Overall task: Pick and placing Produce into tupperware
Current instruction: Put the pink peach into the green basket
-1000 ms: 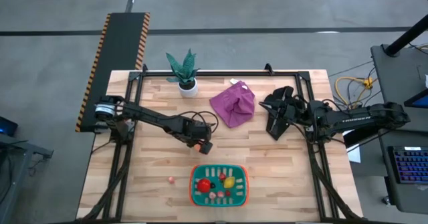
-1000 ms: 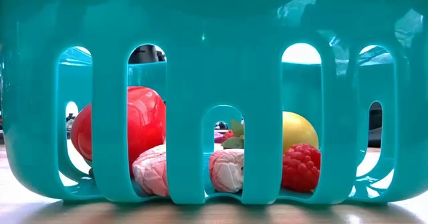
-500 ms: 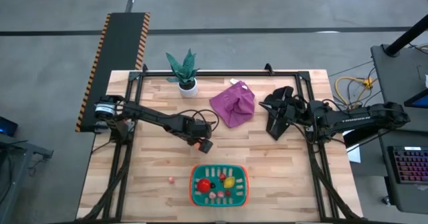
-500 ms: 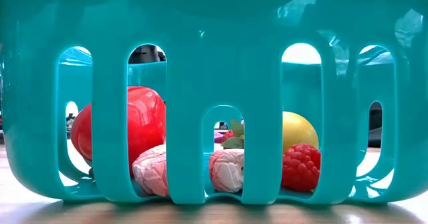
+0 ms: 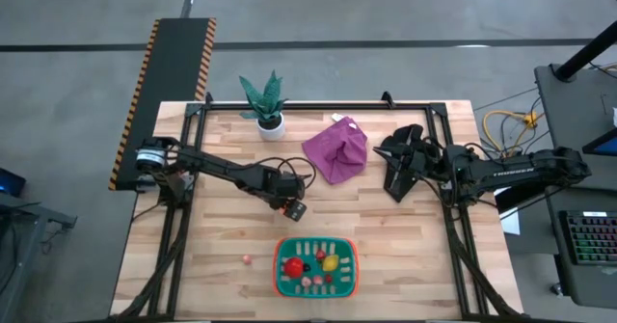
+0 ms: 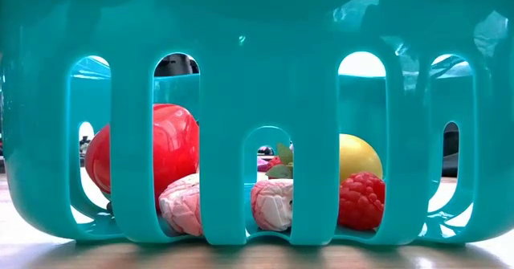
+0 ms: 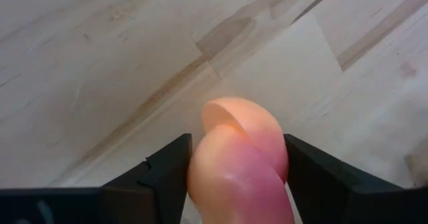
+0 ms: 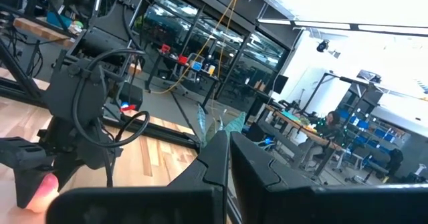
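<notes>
The high cam looks straight down on the whole surface (image 5: 222, 227), with the tupperware (image 5: 316, 266) near the front edge. The low cam sits right up against that same tupperware (image 6: 257, 68), peering level through its slots. The left wrist cam points down at bare wood, very close. The right wrist cam faces across toward the room behind.

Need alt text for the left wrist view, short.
The left gripper is shut on a smooth peach-orange toy fruit, one dark finger on each side. Behind it lies the light wooden plank tabletop.
</notes>
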Available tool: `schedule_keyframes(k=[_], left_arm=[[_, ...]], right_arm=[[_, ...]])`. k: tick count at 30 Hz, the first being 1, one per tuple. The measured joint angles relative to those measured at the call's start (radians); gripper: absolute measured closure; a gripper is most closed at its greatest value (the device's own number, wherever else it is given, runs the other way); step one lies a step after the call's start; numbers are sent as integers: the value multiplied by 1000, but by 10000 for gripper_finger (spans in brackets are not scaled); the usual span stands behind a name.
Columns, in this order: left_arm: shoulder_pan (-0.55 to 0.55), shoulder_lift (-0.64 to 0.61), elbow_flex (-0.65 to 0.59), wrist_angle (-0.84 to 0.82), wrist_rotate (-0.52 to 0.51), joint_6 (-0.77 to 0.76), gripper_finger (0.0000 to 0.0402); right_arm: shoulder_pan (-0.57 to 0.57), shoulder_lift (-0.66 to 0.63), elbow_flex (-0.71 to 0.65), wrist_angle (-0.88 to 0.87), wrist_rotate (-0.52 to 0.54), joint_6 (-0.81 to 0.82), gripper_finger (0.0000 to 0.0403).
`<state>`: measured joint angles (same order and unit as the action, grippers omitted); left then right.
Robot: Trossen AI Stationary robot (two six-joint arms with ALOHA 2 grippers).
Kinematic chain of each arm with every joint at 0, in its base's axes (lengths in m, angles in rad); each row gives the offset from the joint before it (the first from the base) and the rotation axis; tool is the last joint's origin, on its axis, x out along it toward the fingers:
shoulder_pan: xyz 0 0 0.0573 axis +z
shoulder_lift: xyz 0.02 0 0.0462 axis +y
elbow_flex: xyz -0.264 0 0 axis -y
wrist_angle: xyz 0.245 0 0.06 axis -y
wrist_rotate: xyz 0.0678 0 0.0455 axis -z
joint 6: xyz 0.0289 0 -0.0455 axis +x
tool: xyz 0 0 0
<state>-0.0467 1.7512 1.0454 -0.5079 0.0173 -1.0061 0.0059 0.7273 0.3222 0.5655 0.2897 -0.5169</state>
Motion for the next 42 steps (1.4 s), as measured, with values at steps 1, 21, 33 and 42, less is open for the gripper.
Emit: schedule_keyframes(k=[1,21,33,42], left_arm=[[0,0,0,0,1,1,204],[2,-72,0,-57,6,27,206],[-1,-291,5,-29,4,55,206],[-86,-384,7,217,-6,74,205]], right_arm=[[0,0,0,0,0,0,394],[0,0,0,-7,0,0,394],[0,0,0,-6,0,-5,394],[0,-2,0,0,0,-16,394]])
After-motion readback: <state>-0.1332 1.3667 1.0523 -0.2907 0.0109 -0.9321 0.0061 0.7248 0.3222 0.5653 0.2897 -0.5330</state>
